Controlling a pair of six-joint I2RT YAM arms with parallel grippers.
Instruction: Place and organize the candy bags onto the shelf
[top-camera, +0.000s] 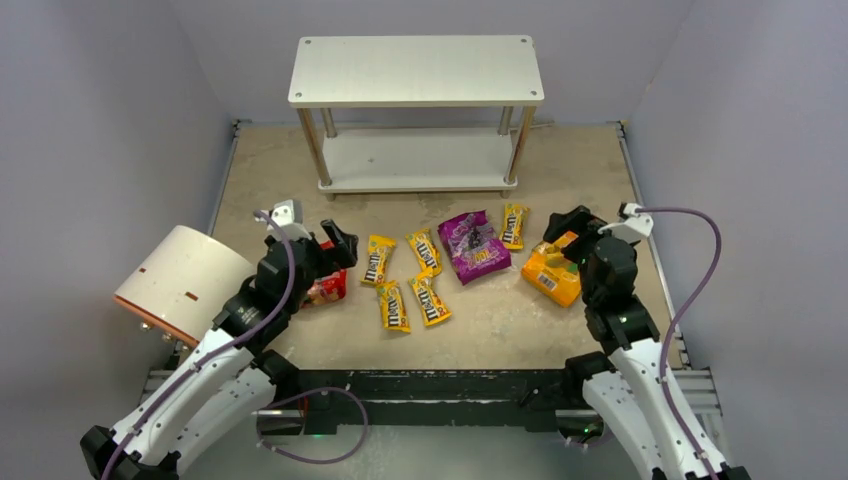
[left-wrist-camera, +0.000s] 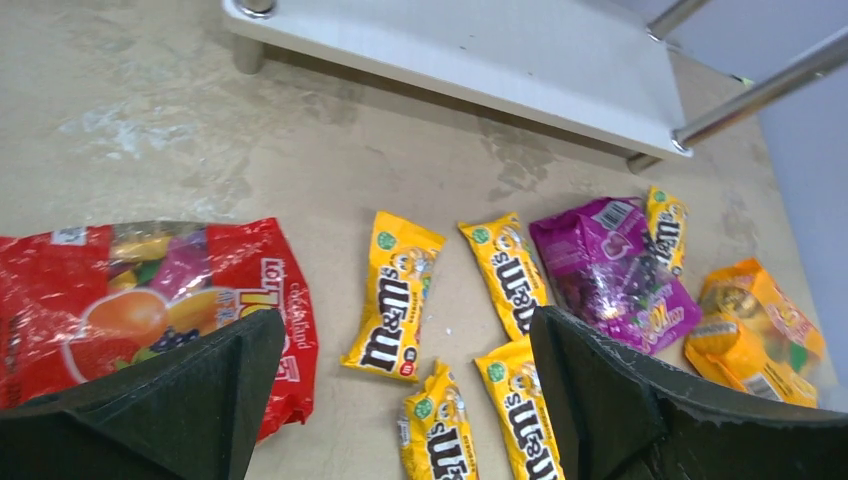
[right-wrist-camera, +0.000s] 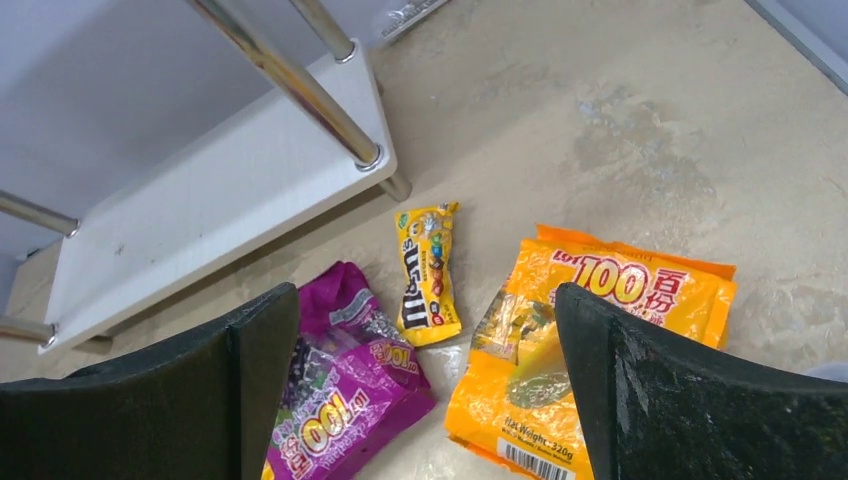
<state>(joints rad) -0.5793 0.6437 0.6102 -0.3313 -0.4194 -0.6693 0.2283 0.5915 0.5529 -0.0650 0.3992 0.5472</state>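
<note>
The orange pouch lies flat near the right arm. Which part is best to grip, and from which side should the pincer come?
Likely from above, with the right pincer, which hangs open over it. The orange pouch lies flat on the table, so no edge is raised; pinching its puffed middle across its width seems safest. The yellow packet beside it lies apart.

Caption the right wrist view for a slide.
Open right fingers frame orange pouch, yellow M&M's packet and purple pouch near the shelf.
</note>
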